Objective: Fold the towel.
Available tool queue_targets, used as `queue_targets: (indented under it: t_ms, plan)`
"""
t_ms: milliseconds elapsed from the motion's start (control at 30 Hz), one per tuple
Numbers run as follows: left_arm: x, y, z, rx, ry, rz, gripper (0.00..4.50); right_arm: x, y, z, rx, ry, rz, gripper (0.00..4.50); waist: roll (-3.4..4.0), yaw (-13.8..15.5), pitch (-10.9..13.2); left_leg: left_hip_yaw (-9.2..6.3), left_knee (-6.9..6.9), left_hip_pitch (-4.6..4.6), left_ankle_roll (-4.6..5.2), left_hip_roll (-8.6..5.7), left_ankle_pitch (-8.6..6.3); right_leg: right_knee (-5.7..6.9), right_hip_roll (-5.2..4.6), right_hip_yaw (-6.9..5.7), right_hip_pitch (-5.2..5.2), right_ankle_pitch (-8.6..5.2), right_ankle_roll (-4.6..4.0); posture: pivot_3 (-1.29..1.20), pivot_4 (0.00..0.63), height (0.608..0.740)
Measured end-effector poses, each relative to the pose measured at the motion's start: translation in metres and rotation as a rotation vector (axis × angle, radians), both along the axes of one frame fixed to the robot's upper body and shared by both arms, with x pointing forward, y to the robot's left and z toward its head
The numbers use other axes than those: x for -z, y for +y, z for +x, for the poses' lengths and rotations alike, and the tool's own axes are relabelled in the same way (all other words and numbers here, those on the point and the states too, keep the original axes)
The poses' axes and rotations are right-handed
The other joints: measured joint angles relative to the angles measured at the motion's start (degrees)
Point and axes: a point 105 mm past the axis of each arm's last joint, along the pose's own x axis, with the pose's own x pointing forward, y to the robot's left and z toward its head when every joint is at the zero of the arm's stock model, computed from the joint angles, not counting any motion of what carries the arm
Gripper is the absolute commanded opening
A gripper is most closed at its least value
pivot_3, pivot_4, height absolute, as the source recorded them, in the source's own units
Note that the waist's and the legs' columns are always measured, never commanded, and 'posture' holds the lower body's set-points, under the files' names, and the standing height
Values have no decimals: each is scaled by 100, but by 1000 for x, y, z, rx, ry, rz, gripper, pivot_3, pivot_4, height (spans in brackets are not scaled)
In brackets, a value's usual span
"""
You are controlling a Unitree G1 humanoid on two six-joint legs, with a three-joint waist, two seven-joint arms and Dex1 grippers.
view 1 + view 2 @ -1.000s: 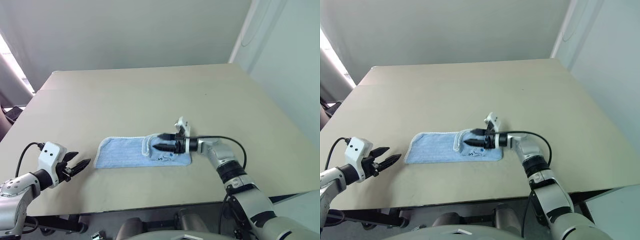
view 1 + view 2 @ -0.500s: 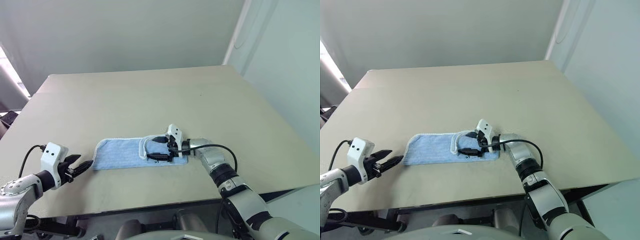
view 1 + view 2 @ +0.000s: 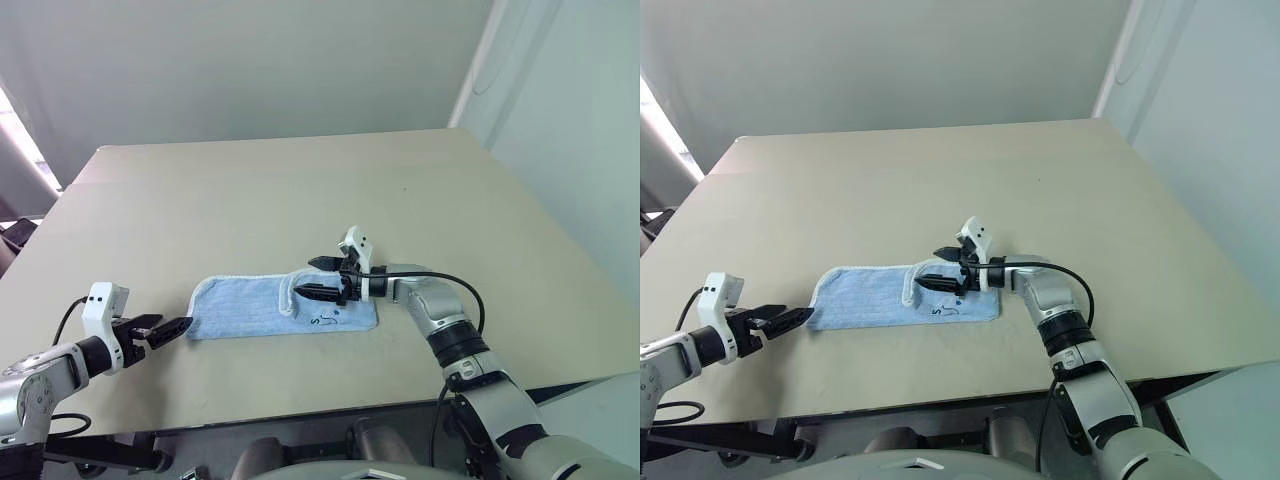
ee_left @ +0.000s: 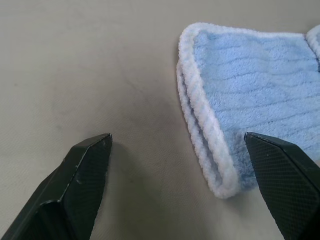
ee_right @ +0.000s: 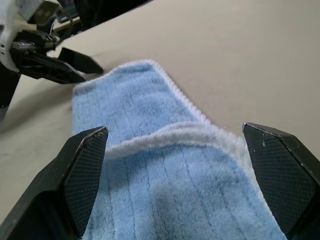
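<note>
- Beige table (image 3: 300,190) under me, grey wall beyond; towel (image 3: 245,306) lies low centre of frame, a long strip
- Right gripper (image 3: 322,278) has just let go and lifted off the folded-over flap; jaws wide, empty
- Left gripper (image 3: 172,327) has spread wide too, empty, just beside the towel's lower-left end; I judge another fold is next
- Towel: light blue, white edging doubled, dark logo showing

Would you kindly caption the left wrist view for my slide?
Open left gripper low over the table, at the folded light blue towel's white-stitched end.
</note>
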Motion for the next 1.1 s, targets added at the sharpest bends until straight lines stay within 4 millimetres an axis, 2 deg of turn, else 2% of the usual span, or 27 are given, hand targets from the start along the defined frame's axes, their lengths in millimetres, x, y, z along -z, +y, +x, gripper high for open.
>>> queue_targets:
  t_ms: [367, 767, 867, 933, 1100]
  plan:
    - [5, -30, 9, 43, 32, -31, 4450, -2, -8, 4, 71, -3, -3, 4500, 66, 156, -32, 3, 2, 4, 0, -21, 0, -11, -7, 0, 15, -11, 1, 0, 0, 740]
    - [6, -45, 15, 116, 39, -12, 4450, 0, -13, 8, 104, -8, -25, 4500, 87, 235, -38, 1, 7, 10, 2, -33, 1, -10, -10, 1, 27, -25, 5, 0, 0, 740]
    - [6, -48, 15, 126, 41, -18, 3874, 0, -14, 9, 111, -8, -27, 4500, 86, 269, -38, 1, 6, 9, 2, -33, 1, -12, -10, 1, 26, -26, 7, 0, 0, 740]
    - [7, -50, 15, 134, 44, -27, 3322, 0, -14, 9, 114, -9, -27, 4500, 86, 274, -38, 1, 6, 7, 3, -33, 1, -14, -10, 1, 26, -27, 8, 0, 0, 740]
    - [11, -56, 10, 163, 60, -57, 1569, 1, -15, 11, 124, -16, -29, 4500, 85, 269, -37, 1, 5, 3, 4, -32, 0, -20, -10, 1, 22, -27, 9, 0, 0, 740]
